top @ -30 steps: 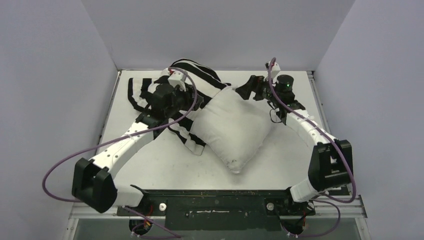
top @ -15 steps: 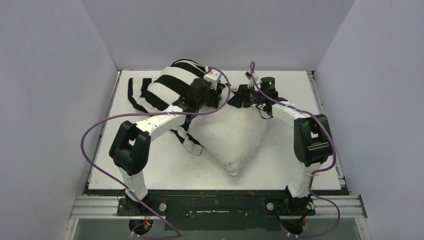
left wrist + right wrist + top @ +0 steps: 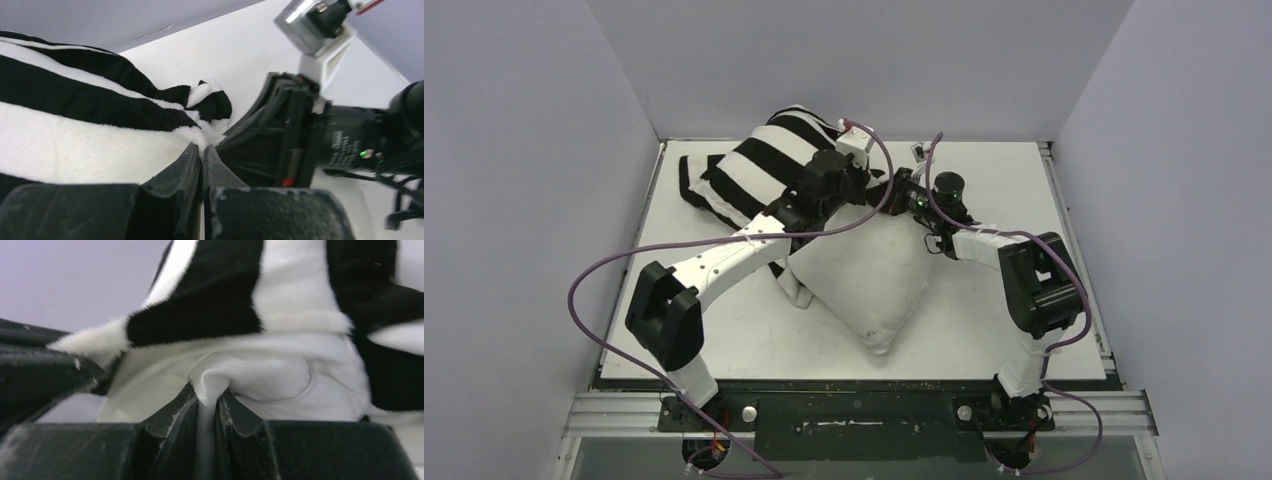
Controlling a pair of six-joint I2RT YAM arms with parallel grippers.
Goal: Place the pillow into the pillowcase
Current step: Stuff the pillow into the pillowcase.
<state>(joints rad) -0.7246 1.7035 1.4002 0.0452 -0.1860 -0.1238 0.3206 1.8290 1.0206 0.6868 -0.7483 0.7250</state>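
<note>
- Pillow: large plump off-white textured cushion [image 3: 864, 285] lies diamond-wise on the flat white tabletop [image 3: 994, 335], about mid-table. One corner points at the arm bases. The far corner sits under the two wrists.
- Pillowcase: soft plush sleeve with broad black and white stripes [image 3: 759, 170], heaped at the far left of the table. It bulges up and reaches to the pillow's far corner. A striped strip also shows along the pillow's left edge, touching it.
- Most of the pillow is bare and outside the sleeve. Only the far corner region and the left edge meet striped cloth.
- Left gripper [image 3: 202, 147]: the arm stretches from the near left across to the far centre. Its jaws are pressed together with only a hairline slit between them. The tips sit right against the fluffy white hem of the pillowcase. Whether any cloth is caught between them cannot be told.
- Right gripper [image 3: 209, 395]: the arm is folded back, wrist at the far centre, close beside the left wrist. Its jaws are closed on a bunched fold of smooth off-white pillow fabric, and a puckered knob of it swells just above the tips.
- In the right wrist view, black and white plush hangs directly above the pinched fold, touching it.
- In the left wrist view, the right gripper's black body stands just beside the left fingertips.
- Purple cables [image 3: 584, 290] loop off both arms.
</note>
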